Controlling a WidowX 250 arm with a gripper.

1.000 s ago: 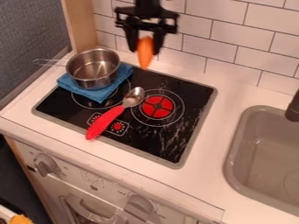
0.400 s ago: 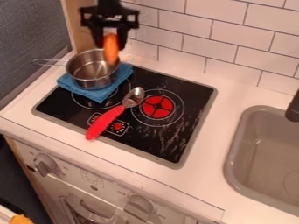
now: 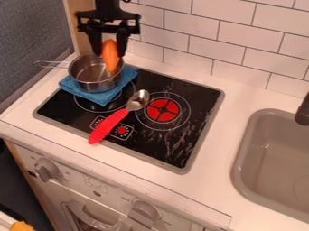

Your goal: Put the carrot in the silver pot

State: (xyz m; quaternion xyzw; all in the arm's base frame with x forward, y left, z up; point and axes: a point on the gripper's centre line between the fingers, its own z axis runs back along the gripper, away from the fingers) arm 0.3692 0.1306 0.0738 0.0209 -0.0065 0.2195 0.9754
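Observation:
The black gripper [image 3: 110, 50] hangs at the upper left over the back right part of the silver pot, shut on the orange carrot. The carrot [image 3: 110, 56] points downward between the fingers, its lower end overlapping the pot's inside in this view. Whether it touches the pot I cannot tell. Upright on a folded blue cloth [image 3: 98, 98], the silver pot [image 3: 96, 85] stands at the back left of the black stovetop, its wire handle toward the left.
A spoon with a red handle [image 3: 109, 126] lies across the middle of the stovetop [image 3: 181, 90]. The grey sink [image 3: 271, 158] and its dark faucet [image 3: 303, 110] are at the right. A tiled wall [image 3: 229, 40] runs behind, and a wooden panel [image 3: 82, 27] rises at the back left.
The gripper has moved left from beside the pot to over it, with the carrot held, and has since come slightly lower. The pot, cloth and spoon have stayed put.

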